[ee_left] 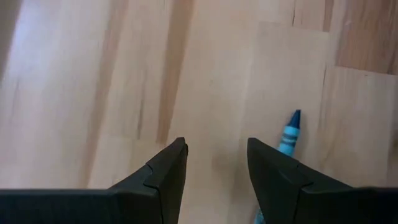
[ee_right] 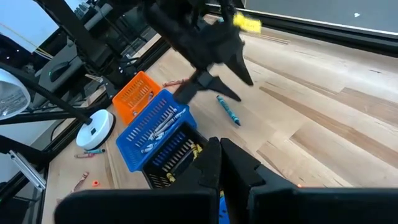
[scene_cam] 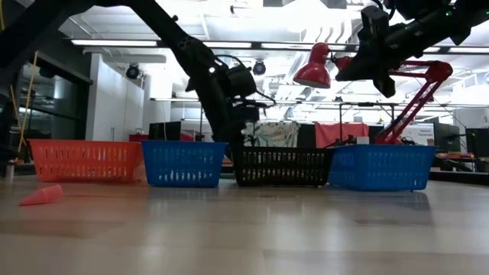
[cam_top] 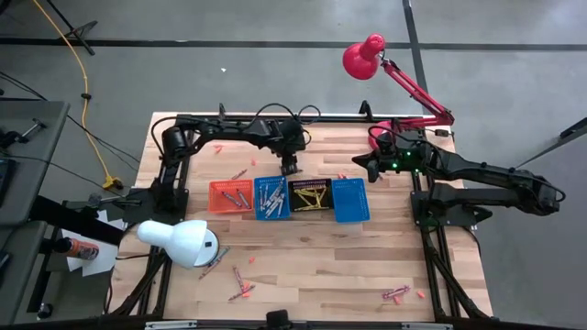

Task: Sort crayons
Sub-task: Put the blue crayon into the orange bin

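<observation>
It was a robotics lab or workshop: a concrete floor (cam_top: pixel 275 64) with taped lines, strip ceiling lights (scene_cam: pixel 114 43), a wooden table (cam_top: pixel 312 266), desk lamps (cam_top: pixel 365 55), and a yellow cable (cam_top: pixel 84 92) at upper left.

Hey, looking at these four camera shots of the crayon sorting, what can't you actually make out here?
- Blue crayon: in the left wrist view its middle is hidden behind a finger of the left gripper.
- Basket contents: the low view shows only mesh walls, as on the black basket.
- Loose crayons near the table's front edge: too small in the high view to tell colours reliably.
- Right gripper: its hold is empty.
</observation>
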You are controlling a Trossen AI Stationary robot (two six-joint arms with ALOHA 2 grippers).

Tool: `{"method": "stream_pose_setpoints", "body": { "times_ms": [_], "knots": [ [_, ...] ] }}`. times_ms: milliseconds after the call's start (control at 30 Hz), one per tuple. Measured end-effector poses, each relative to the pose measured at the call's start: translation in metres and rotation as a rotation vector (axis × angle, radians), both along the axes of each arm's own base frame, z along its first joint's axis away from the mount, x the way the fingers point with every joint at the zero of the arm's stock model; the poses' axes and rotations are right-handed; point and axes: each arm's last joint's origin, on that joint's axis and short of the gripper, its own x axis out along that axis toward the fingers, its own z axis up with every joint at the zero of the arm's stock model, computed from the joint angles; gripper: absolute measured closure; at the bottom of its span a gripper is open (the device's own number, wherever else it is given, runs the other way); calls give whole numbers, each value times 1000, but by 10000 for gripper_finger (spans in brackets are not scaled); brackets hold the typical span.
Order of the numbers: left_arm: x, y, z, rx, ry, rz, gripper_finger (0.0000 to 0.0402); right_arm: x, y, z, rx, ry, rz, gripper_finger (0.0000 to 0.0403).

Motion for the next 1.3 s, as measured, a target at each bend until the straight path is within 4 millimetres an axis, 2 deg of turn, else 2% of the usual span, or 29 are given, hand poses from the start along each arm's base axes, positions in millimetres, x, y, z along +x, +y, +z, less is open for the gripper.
{"method": "stream_pose_setpoints", "body": {
  "times_ms": [100,267,333,400,500,633,833,1133,1300],
  "knots": [
    [-5,1,22,7,-46,9,245,0,0,0,1,1,0,402],
    [-22,-1,81,-22,-220,6,245,0,0,-1,3,8,-1,402],
    [-30,-7,90,-47,-258,-27,245,0,0,-1,3,9,0,402],
    [-35,-16,81,-77,-221,-78,245,0,0,-1,-5,11,3,402],
    [-41,-34,54,-132,-129,-148,245,0,0,-1,-10,13,5,402],
    [-36,-50,30,-70,-46,-220,245,0,0,-1,-9,14,-9,402],
    [-23,-53,19,29,-65,-234,245,0,-1,-1,-14,14,-21,402],
    [-24,-47,16,58,-48,-228,245,0,0,-1,0,9,-26,402],
    [-22,-45,-1,37,-9,-271,245,0,0,-1,0,8,-26,402]
  ]
}}
